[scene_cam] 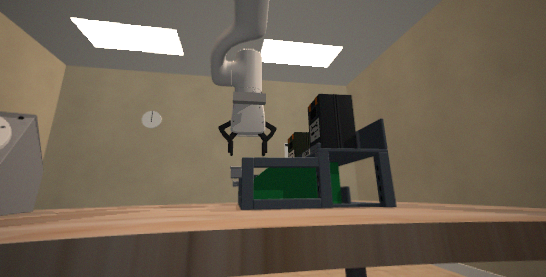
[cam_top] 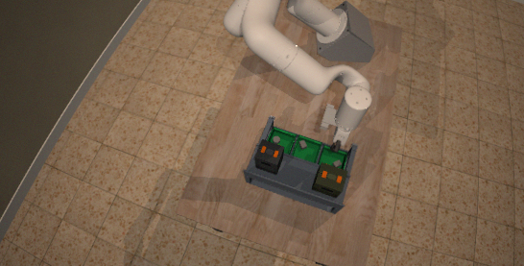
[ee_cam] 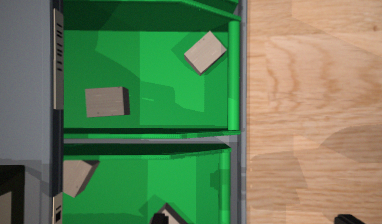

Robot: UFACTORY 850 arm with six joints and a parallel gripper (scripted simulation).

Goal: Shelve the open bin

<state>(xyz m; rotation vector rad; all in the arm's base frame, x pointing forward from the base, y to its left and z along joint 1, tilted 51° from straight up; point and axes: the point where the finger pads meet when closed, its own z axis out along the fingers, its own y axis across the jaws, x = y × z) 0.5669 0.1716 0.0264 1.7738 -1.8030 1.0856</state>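
The grey shelf (cam_top: 297, 169) holds three green bins side by side: left (cam_top: 280, 138), middle (cam_top: 303, 145) and right (cam_top: 331, 155). Their open fronts face the arm's side, and each has grey block parts inside. My gripper (cam_top: 337, 145) is open and empty. It hangs above the front of the right bin. In the side view it (scene_cam: 246, 149) is a little above the shelf's top edge (scene_cam: 280, 161). The wrist view shows one bin (ee_cam: 148, 75) with two blocks and a neighbouring bin (ee_cam: 143, 187). Both sit behind the grey front lip (ee_cam: 241, 100). Only my fingertips show at the bottom edge.
Two dark boxes with orange marks stand on the shelf's top board, one left (cam_top: 269, 155) and one right (cam_top: 330, 179). The arm's grey base (cam_top: 347, 35) is at the far end of the wooden table.
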